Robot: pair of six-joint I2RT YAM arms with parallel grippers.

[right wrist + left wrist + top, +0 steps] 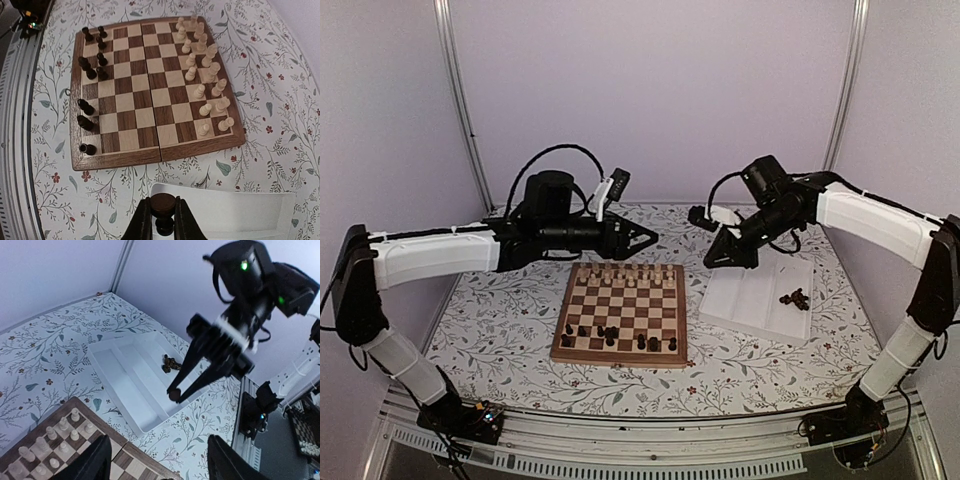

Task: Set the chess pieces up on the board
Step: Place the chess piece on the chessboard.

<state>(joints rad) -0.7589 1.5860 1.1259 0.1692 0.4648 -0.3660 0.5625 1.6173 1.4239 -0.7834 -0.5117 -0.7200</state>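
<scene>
Desk (490,330) under flowered cloth: carries the board (625,305) at centre, with a white tray (740,300) at the board's 3 o'clock. Little hazard from the desk itself beyond a long roll for anything dropped.

Arms next: left hand (650,240) spread, nothing between the fingers, hanging above the board's 12 o'clock edge; right hand (712,260) near it at its 3 o'clock, above the tray's edge nearest the board, pinching one dark chess piece (163,204) by its rounded top. Collision possible on reaching over the board together; cause, two wrists crowding one small airspace. Also a chance of sweeping the pale chessmen (630,272) lined along 12 o'clock, on any low dip of the left hand.

Then the pinched piece. Looks a shallow grip on a round knob; may twist, slip and fall onto board or cloth. Cause: small contact, any jolt in transit.

Smallest: dark chess pieces (608,333) already on the board, bunched unevenly along the 6 o'clock ranks. Lowering another among them risks toppling a neighbour with a finger, or landing astride two squares. Spare dark pieces (793,297) lying in the tray's 3 o'clock end.

Writing: none legible. No brand, label or numeral readable on arms, tray or board; only green lights (244,265) on the right wrist.
</scene>
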